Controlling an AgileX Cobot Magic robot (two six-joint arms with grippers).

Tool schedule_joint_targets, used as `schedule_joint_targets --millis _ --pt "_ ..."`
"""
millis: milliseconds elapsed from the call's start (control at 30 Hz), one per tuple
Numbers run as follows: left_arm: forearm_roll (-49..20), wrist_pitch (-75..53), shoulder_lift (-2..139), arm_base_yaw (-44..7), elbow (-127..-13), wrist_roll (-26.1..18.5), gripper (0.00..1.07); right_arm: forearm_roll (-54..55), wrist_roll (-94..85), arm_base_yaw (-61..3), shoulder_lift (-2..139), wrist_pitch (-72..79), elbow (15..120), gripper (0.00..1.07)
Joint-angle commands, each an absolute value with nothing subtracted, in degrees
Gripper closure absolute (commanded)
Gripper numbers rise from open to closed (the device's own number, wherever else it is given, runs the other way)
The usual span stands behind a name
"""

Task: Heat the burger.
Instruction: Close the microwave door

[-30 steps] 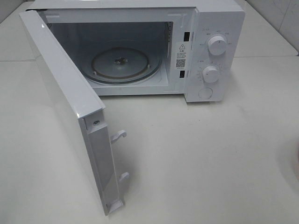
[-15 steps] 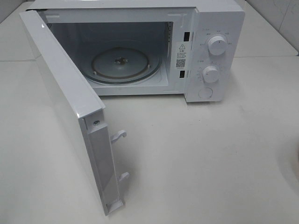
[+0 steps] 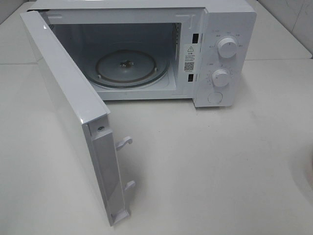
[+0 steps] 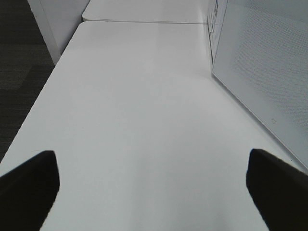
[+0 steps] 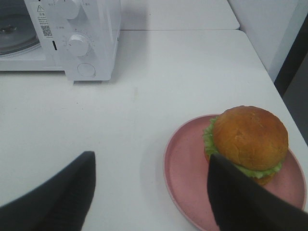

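The burger (image 5: 250, 137), a golden-brown bun with a green lettuce edge, sits on a pink plate (image 5: 185, 168) on the white table in the right wrist view. My right gripper (image 5: 154, 202) hangs open just short of it; one dark finger (image 5: 245, 202) overlaps the plate's near side and the other finger (image 5: 62, 192) is over bare table. The left gripper (image 4: 154, 192) is open over bare table, next to the microwave door (image 4: 260, 72). The exterior high view shows neither gripper nor the burger.
The white microwave (image 3: 215, 49) stands at the back with its door (image 3: 68, 112) swung wide toward the front left. Its glass turntable (image 3: 129, 68) is bare. Two knobs and a button are on its right panel (image 5: 79, 45). The table edge (image 5: 269, 82) runs near the plate.
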State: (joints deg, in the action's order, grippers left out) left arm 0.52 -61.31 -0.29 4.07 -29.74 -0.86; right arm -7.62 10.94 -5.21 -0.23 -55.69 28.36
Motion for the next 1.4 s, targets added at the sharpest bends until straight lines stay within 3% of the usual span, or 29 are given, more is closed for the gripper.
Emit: schedule_joint_targets --millis 33,200,300,333,367,400,433,467,500,533,567,600,633,700,967,1267,1400 --pt "0.00 -58.67 -0.97 4.18 -31.34 -0.63 0.09 -7.51 10.03 -4.87 -1.78 -55.23 28.30 0.44" --pt "0.00 -53.34 2.12 4.18 -32.09 -0.63 0.11 -7.51 10.03 -4.87 -1.78 -55.23 28.30 0.44" --pt "0.00 -49.10 5.16 4.18 -32.09 -0.63 0.21 -7.51 10.03 -4.87 -1.78 -55.23 28.30 0.44" --pt "0.00 -47.27 6.30 4.18 -32.09 -0.63 0.26 -7.51 10.03 -4.87 -1.78 -55.23 28.30 0.44" --pt "0.00 -44.40 8.48 4.18 -32.09 -0.63 0.39 -7.51 10.03 -4.87 -1.78 -55.23 28.30 0.44" --pt "0.00 -44.40 8.48 4.18 -32.09 -0.63 0.39 -7.51 10.03 -4.87 -1.78 -55.23 28.30 0.44" --pt "0.00 -43.14 9.74 4.18 -32.09 -0.63 0.46 -7.51 10.03 -4.87 -1.78 -55.23 28.30 0.44" --pt "0.00 -40.91 12.32 4.18 -32.09 -0.63 0.63 -7.51 10.03 -4.87 -1.78 -55.23 28.30 0.44" --pt "0.00 -40.91 12.32 4.18 -32.09 -0.63 0.63 -7.51 10.03 -4.87 -1.78 -55.23 28.30 0.44" --pt "0.00 -40.22 13.35 4.18 -32.09 -0.63 0.69 -7.51 10.03 -4.87 -1.78 -55.23 28.30 0.44" --pt "0.00 -37.82 16.16 4.18 -32.09 -0.63 0.86 -7.51 10.03 -4.87 -1.78 -55.23 28.30 0.44" --pt "0.00 -37.82 16.16 4.18 -32.09 -0.63 0.86 -7.51 10.03 -4.87 -1.78 -55.23 28.30 0.44" --pt "-0.46 -35.07 18.74 4.18 -32.03 -0.63 1.01 -7.51 10.03 -4.87 -1.78 -55.23 28.30 0.44" --pt "-0.46 -33.23 19.82 4.18 -31.97 -0.63 1.07 -7.51 10.03 -4.87 -1.78 -55.23 28.30 0.44" --pt "-0.63 -13.81 28.25 4.18 -27.44 -0.63 1.07 -7.51 10.03 -4.87 -1.78 -55.23 28.30 0.44" --pt "0.00 18.91 40.39 4.18 -16.21 -0.57 1.07 -7.51 10.03 -4.87 -1.78 -55.23 28.30 0.44" --pt "1.89 26.18 45.21 4.18 -13.92 -0.46 1.07 -7.51 10.03 -4.87 -1.78 -55.23 28.30 0.44"
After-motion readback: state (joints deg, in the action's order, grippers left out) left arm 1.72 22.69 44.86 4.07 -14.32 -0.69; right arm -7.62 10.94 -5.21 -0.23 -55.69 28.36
